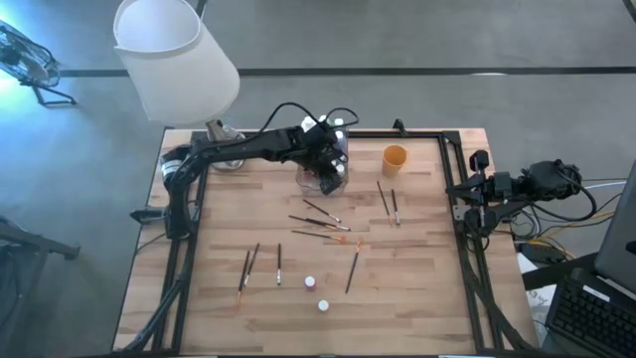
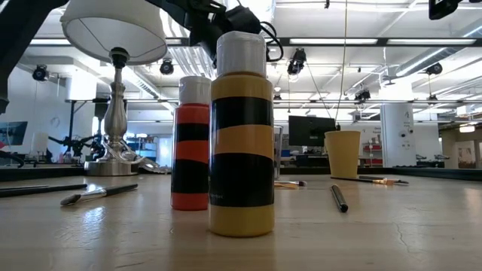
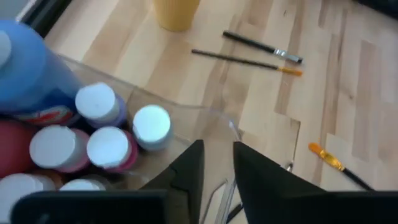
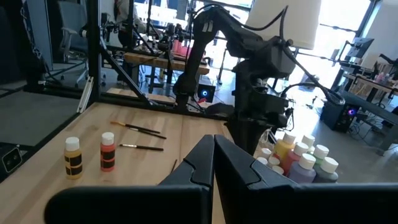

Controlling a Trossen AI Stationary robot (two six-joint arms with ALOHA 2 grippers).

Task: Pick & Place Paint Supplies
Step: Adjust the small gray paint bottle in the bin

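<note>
My left gripper's point(image 3: 217, 168) fingers point(image 3: 189, 171) stand a narrow gap apart above the clear box's point(image 3: 205, 118) wall; I cannot tell whether they pinch anything. Seen from above, that gripper point(image 1: 330, 149) hangs over the box point(image 1: 326, 177) at the table's point(image 1: 417, 298) far edge, near the lamp point(image 1: 174, 55). Inside the box, white-capped bottles point(image 3: 109, 146) crowd together beside a big blue bottle point(image 3: 28, 71).

Across the boards, left to right: two brushes point(image 1: 248, 267) lie side by side near the front, a third point(image 1: 279, 265) just beside them. Two bottles stand apart from the rest near the front edge, the red one point(image 1: 309, 282) a little behind the yellow one point(image 1: 323, 305); the low camera has the yellow point(image 2: 241, 135) nearest, the red point(image 2: 190, 143) just behind it. Several brushes point(image 1: 318, 221) lie crossed mid-table, one more point(image 1: 352, 270) slants toward the front, and a pair point(image 1: 390, 202) lies below the orange cup point(image 1: 395, 159).

My right gripper point(image 4: 213, 155) waits above the table's right edge, its fingers point(image 4: 233, 158) pressed together, holding nothing.
</note>
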